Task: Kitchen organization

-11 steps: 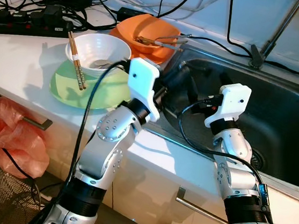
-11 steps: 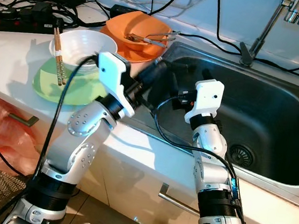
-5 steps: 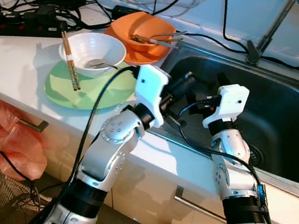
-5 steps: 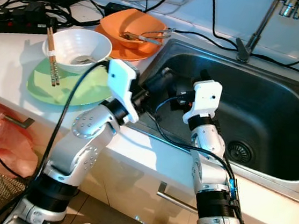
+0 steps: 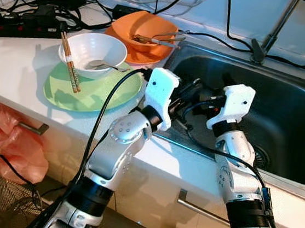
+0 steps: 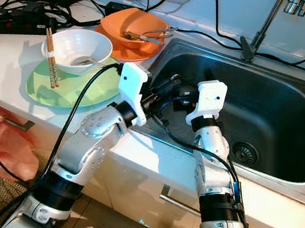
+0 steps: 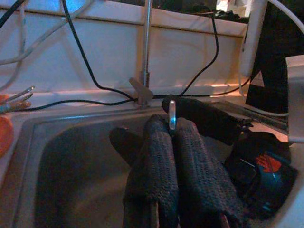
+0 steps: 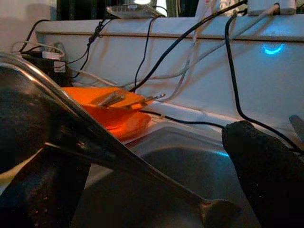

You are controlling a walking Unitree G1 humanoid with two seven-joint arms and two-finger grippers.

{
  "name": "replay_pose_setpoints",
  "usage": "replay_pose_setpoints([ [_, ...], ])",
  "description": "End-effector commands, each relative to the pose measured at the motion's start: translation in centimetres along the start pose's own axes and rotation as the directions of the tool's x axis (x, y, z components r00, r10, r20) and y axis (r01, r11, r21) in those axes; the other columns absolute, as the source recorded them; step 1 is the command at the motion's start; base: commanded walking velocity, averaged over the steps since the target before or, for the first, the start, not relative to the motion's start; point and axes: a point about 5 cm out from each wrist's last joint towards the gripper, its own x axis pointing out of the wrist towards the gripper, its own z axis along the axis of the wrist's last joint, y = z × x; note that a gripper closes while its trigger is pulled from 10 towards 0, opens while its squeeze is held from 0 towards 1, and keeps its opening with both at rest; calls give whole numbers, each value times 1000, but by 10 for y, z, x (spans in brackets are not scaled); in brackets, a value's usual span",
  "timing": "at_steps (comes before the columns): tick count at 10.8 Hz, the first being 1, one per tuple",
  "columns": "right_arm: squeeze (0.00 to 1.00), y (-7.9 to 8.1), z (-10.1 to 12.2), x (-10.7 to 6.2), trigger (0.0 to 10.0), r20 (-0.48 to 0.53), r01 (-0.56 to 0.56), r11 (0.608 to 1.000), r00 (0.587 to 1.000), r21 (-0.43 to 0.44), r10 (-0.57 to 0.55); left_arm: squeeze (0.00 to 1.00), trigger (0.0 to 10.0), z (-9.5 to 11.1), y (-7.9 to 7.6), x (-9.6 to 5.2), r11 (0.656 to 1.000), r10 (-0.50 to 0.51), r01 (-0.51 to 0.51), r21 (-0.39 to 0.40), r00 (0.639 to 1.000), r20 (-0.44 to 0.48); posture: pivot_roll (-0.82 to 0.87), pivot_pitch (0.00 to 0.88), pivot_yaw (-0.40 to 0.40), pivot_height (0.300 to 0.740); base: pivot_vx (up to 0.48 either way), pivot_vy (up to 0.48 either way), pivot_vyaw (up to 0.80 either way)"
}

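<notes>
On your left, the bowl (image 5: 92, 52) sits on a plate (image 5: 92, 89), chopsticks (image 5: 69, 69) across its rim. Behind them lies a second bowl (image 5: 144, 31) holding tongs (image 5: 162, 38). The sink (image 5: 283, 123) is on your right, tap (image 5: 276, 30) behind it.

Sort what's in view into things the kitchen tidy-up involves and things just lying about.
Job in hand:
left gripper, shut on a metal utensil
right gripper, open
sink
white bowl with chopsticks
green plate
orange bowl

Lying about:
power strip
cables
red bag
</notes>
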Motion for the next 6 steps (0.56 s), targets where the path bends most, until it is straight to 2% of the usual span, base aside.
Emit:
replay_pose_setpoints([
  [1, 0, 4, 2, -1, 10000, 13, -14, 1000, 1000, 3, 14, 0, 10000, 0, -5, 5, 999, -36, 36, 12, 999, -4, 35, 79, -8, 740, 0, 0, 0],
  [5, 0, 7, 0, -2, 10000, 4, -34, 999, 999, 4, 34, 0, 10000, 1, -12, 9, 996, -84, 84, 4, 996, -2, 25, 75, -1, 740, 0, 0, 0],
  [6, 0, 10, 0, -3, 5725, 4, -55, 998, 998, 8, 55, 0, 10000, 0, -12, 9, 996, -90, 90, 3, 996, -2, 25, 74, 0, 740, 0, 0, 0],
])
